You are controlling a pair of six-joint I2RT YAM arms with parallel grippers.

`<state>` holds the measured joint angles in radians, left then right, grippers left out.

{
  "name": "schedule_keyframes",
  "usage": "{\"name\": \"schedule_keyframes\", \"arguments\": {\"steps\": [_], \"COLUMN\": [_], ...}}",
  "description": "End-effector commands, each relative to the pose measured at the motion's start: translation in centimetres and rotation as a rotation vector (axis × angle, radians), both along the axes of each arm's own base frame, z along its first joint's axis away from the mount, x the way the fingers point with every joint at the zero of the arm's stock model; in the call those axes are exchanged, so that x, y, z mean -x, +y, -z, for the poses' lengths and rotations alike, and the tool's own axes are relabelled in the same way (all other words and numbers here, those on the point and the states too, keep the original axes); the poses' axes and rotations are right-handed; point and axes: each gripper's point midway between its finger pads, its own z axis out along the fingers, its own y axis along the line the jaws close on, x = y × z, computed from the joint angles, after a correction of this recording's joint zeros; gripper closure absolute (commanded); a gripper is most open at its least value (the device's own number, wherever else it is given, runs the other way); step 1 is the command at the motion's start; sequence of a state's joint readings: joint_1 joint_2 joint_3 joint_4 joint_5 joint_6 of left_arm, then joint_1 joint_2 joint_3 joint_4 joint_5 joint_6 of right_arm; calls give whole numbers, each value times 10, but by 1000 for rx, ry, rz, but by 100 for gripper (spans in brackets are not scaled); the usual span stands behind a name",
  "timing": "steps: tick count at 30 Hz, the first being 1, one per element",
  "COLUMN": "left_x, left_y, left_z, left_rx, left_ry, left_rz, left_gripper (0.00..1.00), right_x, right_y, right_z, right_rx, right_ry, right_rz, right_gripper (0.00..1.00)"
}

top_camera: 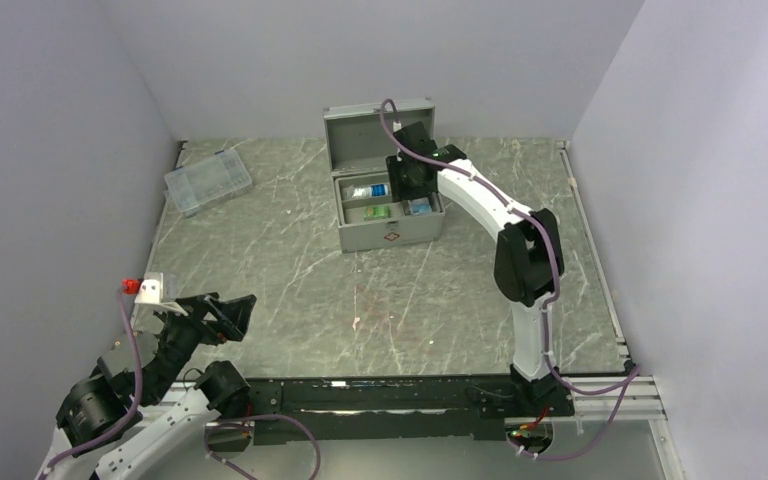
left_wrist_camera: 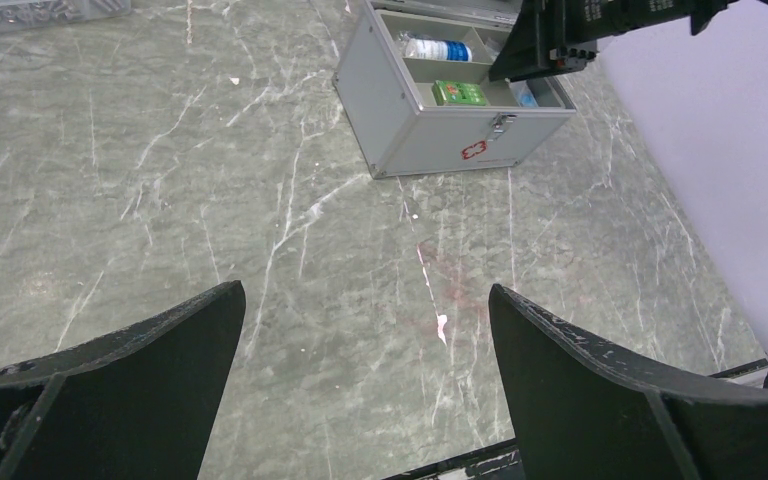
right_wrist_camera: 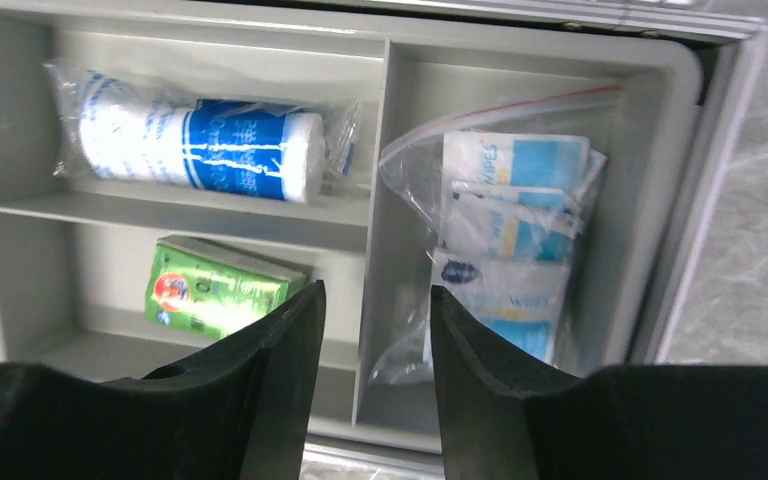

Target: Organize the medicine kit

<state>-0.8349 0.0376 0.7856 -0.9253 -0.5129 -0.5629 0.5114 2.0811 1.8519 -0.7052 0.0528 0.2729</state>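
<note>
The medicine kit (top_camera: 388, 233), a silver-grey metal case with its lid up, stands at the back middle of the table; it also shows in the left wrist view (left_wrist_camera: 430, 130). Its grey tray (right_wrist_camera: 380, 120) holds a blue-white bandage roll (right_wrist_camera: 200, 148), a green box (right_wrist_camera: 215, 292) and a clear bag of wipes (right_wrist_camera: 505, 240). My right gripper (right_wrist_camera: 372, 300) hovers over the tray, jaws a little apart and empty, straddling the tray's divider. My left gripper (left_wrist_camera: 365, 330) is open and empty, well above bare table near the front left (top_camera: 230, 312).
A clear plastic compartment box (top_camera: 207, 180) lies at the back left. Grey walls close in the table on three sides. A metal rail (top_camera: 600, 290) runs along the right edge.
</note>
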Motion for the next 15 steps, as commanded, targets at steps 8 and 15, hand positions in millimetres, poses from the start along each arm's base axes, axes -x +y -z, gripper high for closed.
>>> {"name": "schedule_keyframes", "arguments": {"steps": [8,15], "left_x": [-8,-22], "left_y": [-5,-22], "left_z": [-5,-15], "left_rx": [-23,-62], "left_ry": [23,68], "left_rz": [-17,-15], "left_gripper": [1,1], "right_x": [7,11], "right_y": [-42,-82], "right_z": [-107,-103], "right_rx": [-49,-88], "right_ry": [-275,-279], "right_rz": [149,231], "right_gripper": [45,43]}}
